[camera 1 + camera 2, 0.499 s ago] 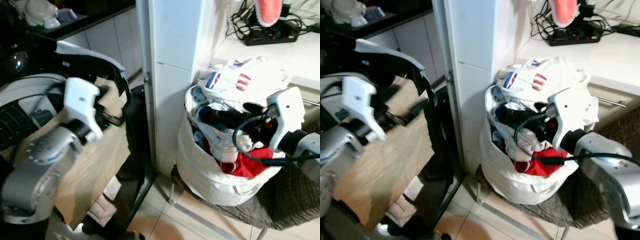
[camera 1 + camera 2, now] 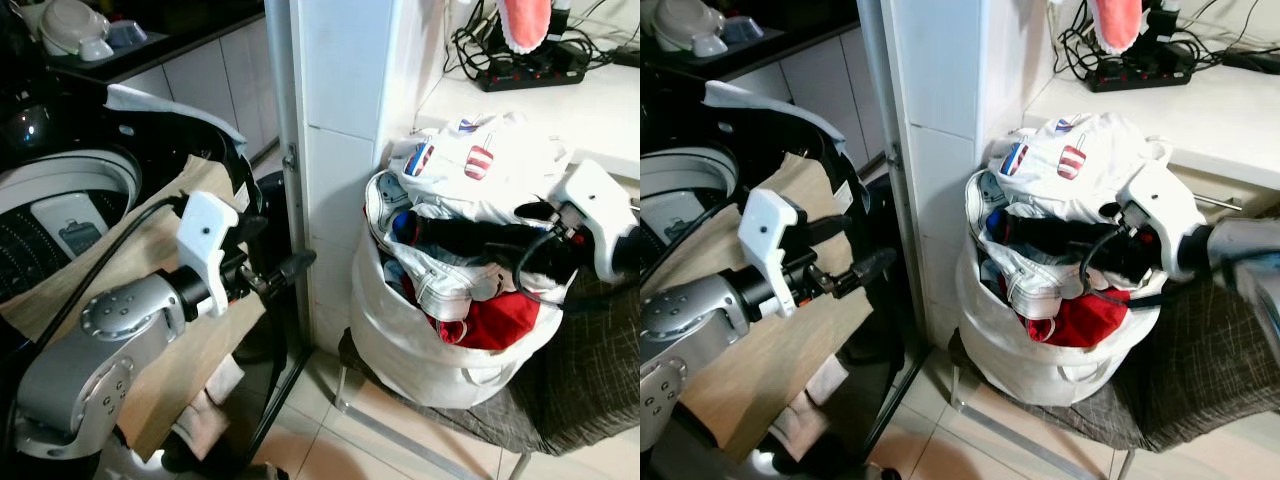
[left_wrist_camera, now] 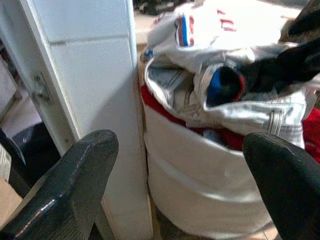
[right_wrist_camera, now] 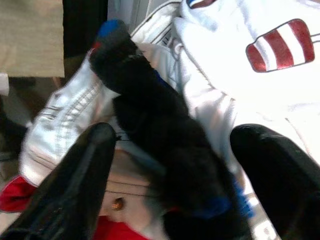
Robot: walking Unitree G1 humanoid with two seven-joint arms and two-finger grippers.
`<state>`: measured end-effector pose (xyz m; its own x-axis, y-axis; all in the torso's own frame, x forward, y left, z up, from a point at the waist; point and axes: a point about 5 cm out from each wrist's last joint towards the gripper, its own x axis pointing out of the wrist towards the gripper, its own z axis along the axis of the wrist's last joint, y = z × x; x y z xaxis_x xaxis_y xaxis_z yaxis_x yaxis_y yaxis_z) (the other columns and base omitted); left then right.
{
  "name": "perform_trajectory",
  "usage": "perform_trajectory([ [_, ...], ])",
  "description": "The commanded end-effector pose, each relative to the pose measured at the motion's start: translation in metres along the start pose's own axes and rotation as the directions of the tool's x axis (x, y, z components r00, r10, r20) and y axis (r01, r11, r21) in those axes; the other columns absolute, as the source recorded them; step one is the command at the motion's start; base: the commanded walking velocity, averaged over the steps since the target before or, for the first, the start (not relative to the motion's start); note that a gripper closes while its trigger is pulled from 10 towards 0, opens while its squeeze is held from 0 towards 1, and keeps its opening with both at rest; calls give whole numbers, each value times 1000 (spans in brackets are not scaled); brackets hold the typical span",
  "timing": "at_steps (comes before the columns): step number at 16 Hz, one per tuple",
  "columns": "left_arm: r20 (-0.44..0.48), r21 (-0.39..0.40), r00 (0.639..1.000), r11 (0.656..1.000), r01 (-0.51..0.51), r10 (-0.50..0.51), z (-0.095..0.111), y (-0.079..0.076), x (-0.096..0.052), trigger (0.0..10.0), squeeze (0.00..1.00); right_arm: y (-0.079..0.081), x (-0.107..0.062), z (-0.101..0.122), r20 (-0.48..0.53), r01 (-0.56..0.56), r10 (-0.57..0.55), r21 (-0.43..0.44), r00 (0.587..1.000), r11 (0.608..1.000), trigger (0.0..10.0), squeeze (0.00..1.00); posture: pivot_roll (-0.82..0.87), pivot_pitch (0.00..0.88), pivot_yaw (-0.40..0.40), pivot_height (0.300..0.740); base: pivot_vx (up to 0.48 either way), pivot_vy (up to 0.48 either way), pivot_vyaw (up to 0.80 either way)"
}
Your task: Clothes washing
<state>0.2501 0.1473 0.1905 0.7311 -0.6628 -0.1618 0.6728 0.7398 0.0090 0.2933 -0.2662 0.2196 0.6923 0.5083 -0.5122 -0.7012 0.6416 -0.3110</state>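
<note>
A white laundry basket (image 2: 420, 350) stands on a chair, heaped with clothes. A white garment with red and blue stripes (image 2: 480, 170) lies on top. Under it are a black garment (image 4: 150, 105) and a red one (image 2: 490, 320). My right gripper (image 4: 175, 175) is at the basket's right rim. It is open, with the black garment lying between its fingers (image 4: 75, 185). My left gripper (image 2: 285, 255) is open and empty. It is left of the white pillar (image 2: 350, 150) and points toward the basket. The washing machine (image 2: 60, 200) is at the far left.
The chair's grey woven seat (image 2: 590, 370) carries the basket. A tan sheet (image 2: 170, 330) and dark fabric hang beside the machine. On the white counter behind the basket lie a power strip (image 2: 530, 70) and cables. Tiled floor shows below.
My left arm has swung down and forward, and its gripper now points at the basket. My right gripper has shifted to the right along the basket's rim. The view has moved slightly.
</note>
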Motion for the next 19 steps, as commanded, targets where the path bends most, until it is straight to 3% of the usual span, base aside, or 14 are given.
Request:
perform_trajectory([
  [1,-33,10,999,1000,-4,4,-1,1,1,10000,0,1,5,-1,-10,-38,38,-26,999,999,10000,1000,-37,0,60,740,0,0,0],
  [3,-35,-13,999,1000,-20,19,-1,2,1,10000,0,-6,17,-10,-74,-47,41,-72,996,996,10000,1000,-32,0,57,740,0,0,0],
  [4,-28,8,999,1000,-23,23,0,3,1,10000,0,-10,21,-14,-102,-32,22,-99,995,995,10000,0,-28,0,55,740,0,0,0],
  [6,-25,18,999,999,-32,32,1,4,1,10000,0,-13,27,-20,-130,-55,40,-110,991,992,10000,0,-18,0,48,740,0,0,0],
  [7,-27,18,999,999,-37,38,1,5,0,10000,0,-14,28,-21,-135,-60,45,-106,990,993,3216,0,-16,0,46,740,0,0,0],
  [8,-29,18,999,999,-45,46,1,6,0,10000,0,-16,29,-21,-133,-65,52,-100,990,993,0,0,-17,0,47,740,0,0,0],
  [19,14,-1,999,999,-52,52,4,3,8,10000,0,-25,23,-20,-95,-99,91,-84,991,992,0,0,-40,0,58,740,0,0,0],
])
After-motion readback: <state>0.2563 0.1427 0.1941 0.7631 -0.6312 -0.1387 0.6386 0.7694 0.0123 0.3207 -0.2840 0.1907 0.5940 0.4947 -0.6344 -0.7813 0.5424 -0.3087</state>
